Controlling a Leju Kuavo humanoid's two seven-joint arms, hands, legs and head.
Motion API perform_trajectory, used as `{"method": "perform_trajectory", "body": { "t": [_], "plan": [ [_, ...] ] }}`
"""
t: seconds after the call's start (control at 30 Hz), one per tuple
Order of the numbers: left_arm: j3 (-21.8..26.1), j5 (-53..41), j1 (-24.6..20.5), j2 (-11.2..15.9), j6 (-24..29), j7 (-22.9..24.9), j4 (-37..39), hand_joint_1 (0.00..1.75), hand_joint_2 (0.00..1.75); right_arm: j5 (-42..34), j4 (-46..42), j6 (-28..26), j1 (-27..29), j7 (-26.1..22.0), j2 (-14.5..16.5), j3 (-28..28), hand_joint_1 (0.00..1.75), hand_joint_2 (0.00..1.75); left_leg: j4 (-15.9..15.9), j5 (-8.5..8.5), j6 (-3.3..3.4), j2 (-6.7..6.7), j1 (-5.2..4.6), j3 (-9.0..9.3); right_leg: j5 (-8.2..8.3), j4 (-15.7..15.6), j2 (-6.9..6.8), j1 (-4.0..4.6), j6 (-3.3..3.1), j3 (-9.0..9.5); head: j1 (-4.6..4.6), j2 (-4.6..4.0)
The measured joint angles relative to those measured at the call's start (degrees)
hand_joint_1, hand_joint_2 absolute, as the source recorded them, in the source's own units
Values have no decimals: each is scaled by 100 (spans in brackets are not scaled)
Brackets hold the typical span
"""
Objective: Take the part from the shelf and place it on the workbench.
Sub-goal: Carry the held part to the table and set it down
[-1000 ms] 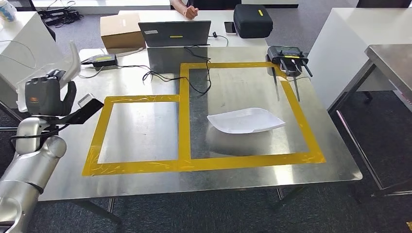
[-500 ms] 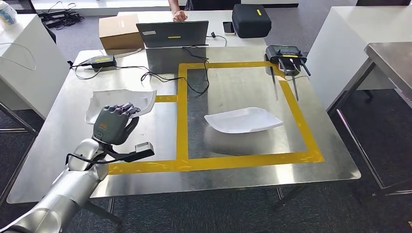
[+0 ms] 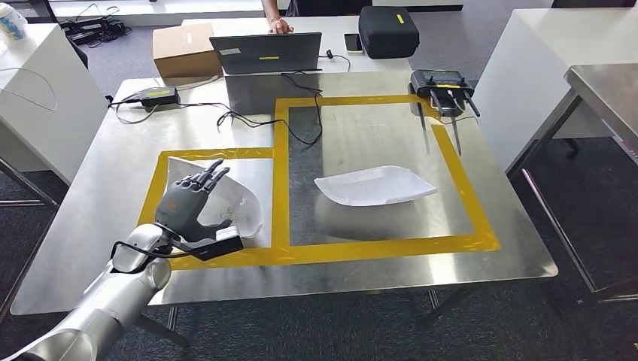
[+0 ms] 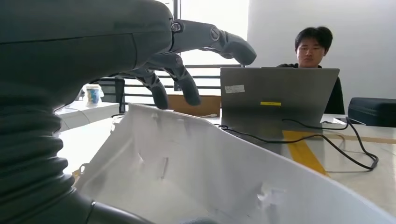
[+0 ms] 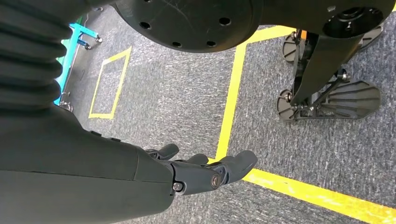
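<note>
A white curved shell part [image 3: 244, 203] [image 4: 210, 186] sits tilted inside the left yellow-taped rectangle [image 3: 218, 257] on the steel workbench [image 3: 361, 274]. My left hand [image 3: 192, 203] [image 4: 116, 42] is right at its near left side. The fingers [image 4: 187, 88] are spread and lifted off the part's rim, with a gap showing. The thumb lies low beside the part. A second white part [image 3: 372, 184] lies in the larger taped area to the right. My right hand [image 5: 205, 172] hangs over the carpet, fingers loosely apart and holding nothing.
A laptop [image 3: 265, 53] [image 4: 280, 93], cardboard box [image 3: 186, 49], black case [image 3: 390, 31], remote controller [image 3: 444, 83] and black cables [image 3: 301, 120] sit at the bench's far side. A person [image 4: 317, 46] sits behind the laptop. White tables stand at the left [image 3: 37, 98] and right [image 3: 542, 60].
My left arm swung in from the left and lowered the white part into the left taped rectangle. The fingers have lifted off it. The view shifted slightly.
</note>
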Motion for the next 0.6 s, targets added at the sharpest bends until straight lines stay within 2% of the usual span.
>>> {"method": "perform_trajectory", "body": {
  "t": [0.17,0.27,0.3,0.33,0.43,0.47,0.5,0.53,0.6],
  "plan": [
    [-75,174,-4,127,356,195,-50,0,0,-42,0,-34,25,-1,2,-10,0,0,12,-13,26,0,-30,-3,4,-5,1,-32,23,2,-1,0],
    [-77,324,-20,242,793,218,-212,0,0,-52,0,-64,38,-18,8,-30,0,0,-34,49,91,14,-18,11,8,5,7,-42,75,5,-1,0],
    [-77,361,-26,287,960,234,-312,0,0,-52,0,-75,43,-19,9,-39,0,0,-71,86,123,25,-2,18,-65,83,0,-41,90,-24,1,0],
    [-77,386,-32,337,1099,260,-438,0,0,-54,0,-83,46,-17,9,-47,0,0,-110,118,150,37,18,20,-212,264,-11,-40,102,-97,4,0],
    [-55,330,3,480,1228,339,-863,0,0,-61,0,-87,49,-31,13,-57,0,0,-122,157,167,68,28,-24,-816,1340,-40,-68,146,-508,10,0],
    [-15,268,57,531,1233,347,-1063,0,0,-63,0,-89,51,-46,13,-63,0,0,-110,166,155,79,32,-46,-896,1584,-45,-78,160,-585,10,0],
    [50,203,122,584,1239,343,-1305,0,0,-64,0,-93,52,-61,13,-73,0,0,-94,177,138,90,41,-72,-853,1595,-52,-90,172,-551,9,0],
    [129,150,179,634,1244,342,-1562,0,0,-62,0,-96,52,-73,13,-83,0,0,-72,189,116,96,56,-103,-718,1374,-61,-106,187,-402,9,0],
    [277,114,240,719,1250,363,-2030,0,0,-56,0,-101,43,-77,15,-98,0,0,-12,213,43,97,89,-178,-441,598,-67,-130,212,66,13,0]
  ]
}}
